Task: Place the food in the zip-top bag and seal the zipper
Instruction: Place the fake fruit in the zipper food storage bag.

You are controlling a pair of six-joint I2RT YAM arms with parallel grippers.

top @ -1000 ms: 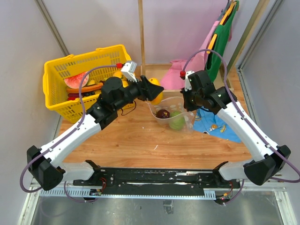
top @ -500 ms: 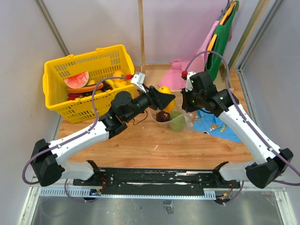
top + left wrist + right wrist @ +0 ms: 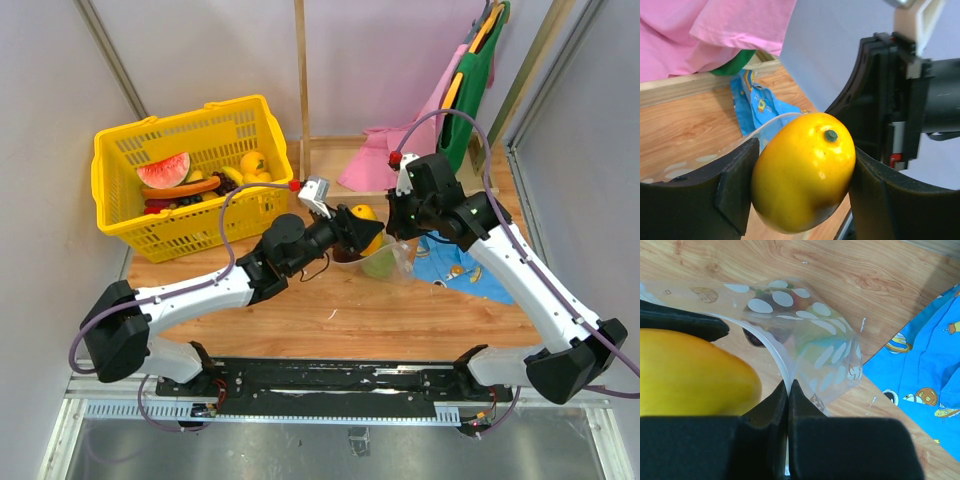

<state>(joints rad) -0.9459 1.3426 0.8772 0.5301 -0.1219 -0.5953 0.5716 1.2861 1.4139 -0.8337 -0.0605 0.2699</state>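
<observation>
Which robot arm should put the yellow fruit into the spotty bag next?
Left. The left gripper holds the yellow fruit right at the mouth of the bag. The right gripper is pinched shut on the bag's edge, holding it open, so it is likely best left there.

bag [image 3: 805, 355] contents blurred, purple pc [image 3: 753, 338] mostly hidden

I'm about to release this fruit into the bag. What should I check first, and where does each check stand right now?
1. Grip: left gripper clamped on the yellow fruit: ok.
2. Hold: right gripper pinching the zip-top bag at its zipper: ok.
3. Mouth: zipper unsealed, bag open: ok.
4. Alignment: yellow fruit fully over the mouth: cannot tell.
5. Space: room beside the green food inside: cannot tell.
</observation>
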